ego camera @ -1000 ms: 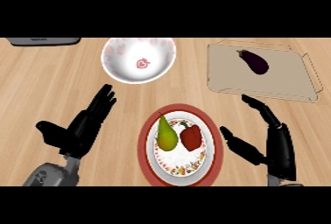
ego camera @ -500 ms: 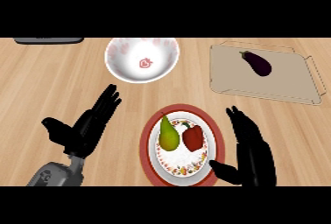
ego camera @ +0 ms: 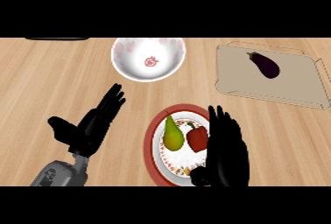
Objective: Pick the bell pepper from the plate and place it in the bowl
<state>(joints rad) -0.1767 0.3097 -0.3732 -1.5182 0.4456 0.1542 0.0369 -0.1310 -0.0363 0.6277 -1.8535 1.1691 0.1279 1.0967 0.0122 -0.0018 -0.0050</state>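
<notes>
A small red bell pepper with a short green stem (ego camera: 196,137) is seen lying on the round white plate with a red rim and speckled pattern (ego camera: 157,131), taken here as the landmark. The pepper sits on the plate's right half, just beside a yellow-green pear (ego camera: 171,134) that lies on the plate's left half, narrow end pointing away from the robot. The pepper's skin is glossy dark red, blocky in shape; its stem end is turned up-left, toward the pear's neck, and its long axis runs roughly toward the far edge of the counter, though the right side is partly hidden.

The black right hand (ego camera: 225,151) is laid over the plate's right edge, fingers straight and together, pointing away from the robot, just beside or touching the pepper; nothing is grasped. The black left hand (ego camera: 90,124) is held left of the plate, well apart from it, fingers straight and released, with part of a grey forearm shown below it.

Everything rests on a light wooden counter top (ego camera: 58,78). Beyond the plate, a white round bowl with a pink pattern and a red strawberry mark inside (ego camera: 149,57) stands. Beyond and right of the plate, a beige flat tray (ego camera: 284,87) holds a dark purple eggplant (ego camera: 264,64), lying diagonally.
</notes>
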